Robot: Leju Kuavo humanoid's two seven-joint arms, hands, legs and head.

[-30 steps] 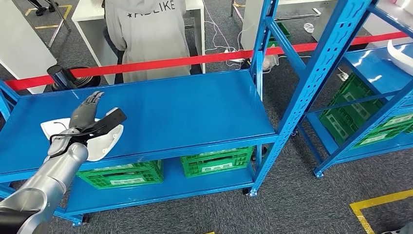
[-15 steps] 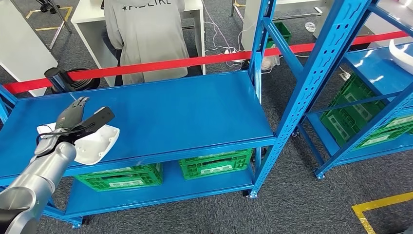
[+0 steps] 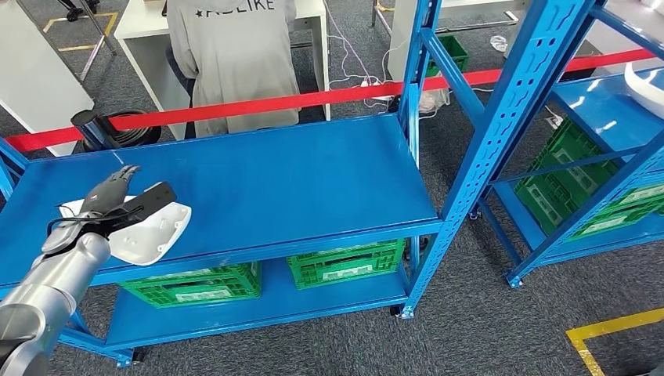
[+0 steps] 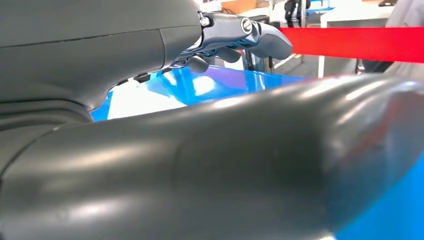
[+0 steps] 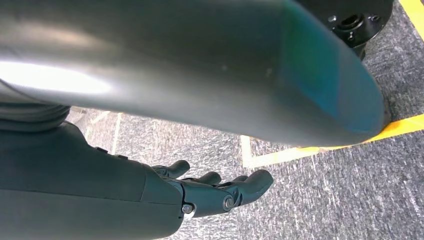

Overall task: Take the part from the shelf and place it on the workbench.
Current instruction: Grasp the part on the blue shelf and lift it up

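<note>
A white curved shell part (image 3: 153, 233) lies at the front left of the blue shelf (image 3: 297, 176), its lower edge overhanging the shelf's front rim. My left hand (image 3: 112, 197) hovers over it, the dark thumb above its top and the fingers stretched out past its far side. In the left wrist view the thick thumb (image 4: 225, 165) runs across the picture, with the fingers (image 4: 240, 32) beyond and a pale strip of the part (image 4: 145, 97) between them. My right hand (image 5: 220, 192) hangs over grey carpet, fingers loosely apart and holding nothing.
A person in a grey hoodie (image 3: 235, 55) sits behind a red barrier tape (image 3: 329, 96) beyond the shelf. Green crates (image 3: 344, 262) sit on the lower level. A second blue rack (image 3: 603, 157) stands at the right with another white part (image 3: 646, 90) on it.
My left hand has shifted left along the shelf's front. The camera has also drifted slightly.
</note>
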